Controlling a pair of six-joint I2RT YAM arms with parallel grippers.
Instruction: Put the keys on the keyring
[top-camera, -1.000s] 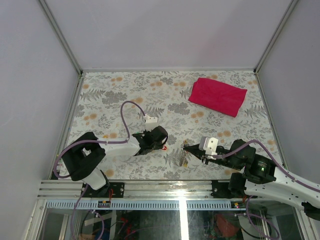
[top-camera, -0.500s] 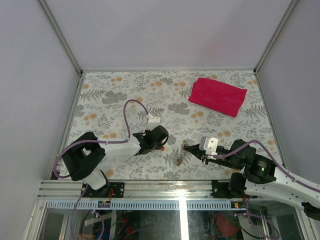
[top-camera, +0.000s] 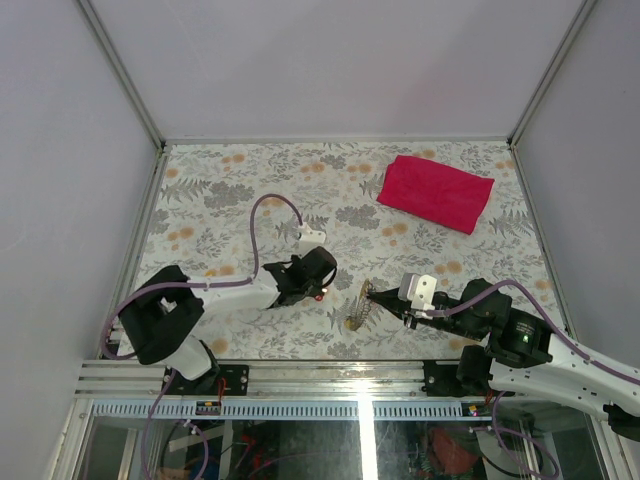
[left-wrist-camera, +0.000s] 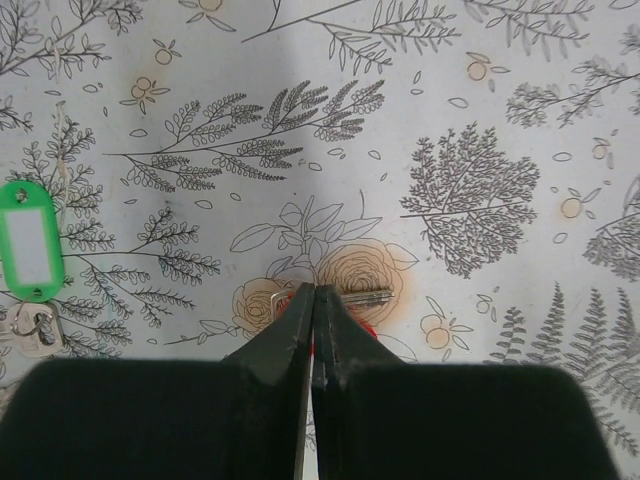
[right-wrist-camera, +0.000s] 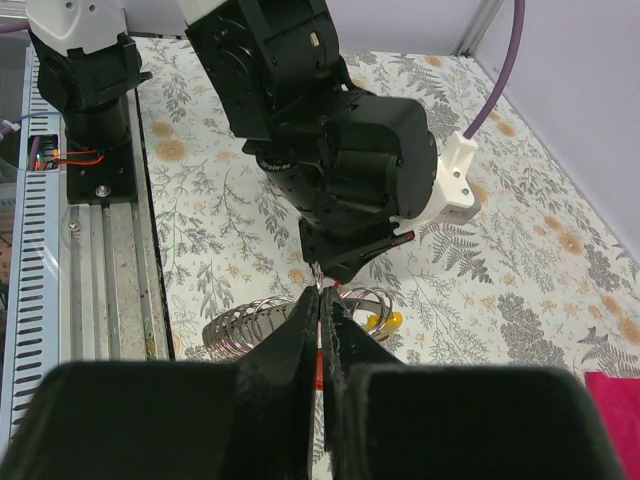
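Our left pincer (left-wrist-camera: 313, 292) is closed tight with its tips down on the red-tagged key (left-wrist-camera: 368, 296), whose silver blade pokes out just to their right; we cannot tell whether the key is truly pinched. The green-tagged key (left-wrist-camera: 32, 240) lies on the flowered surface (left-wrist-camera: 480, 120), well off to that pincer's left. Our right pincer (right-wrist-camera: 320, 298) is clamped on the keyring (right-wrist-camera: 250, 322), its coiled strand and yellow tag (right-wrist-camera: 388, 320) just past the tips.
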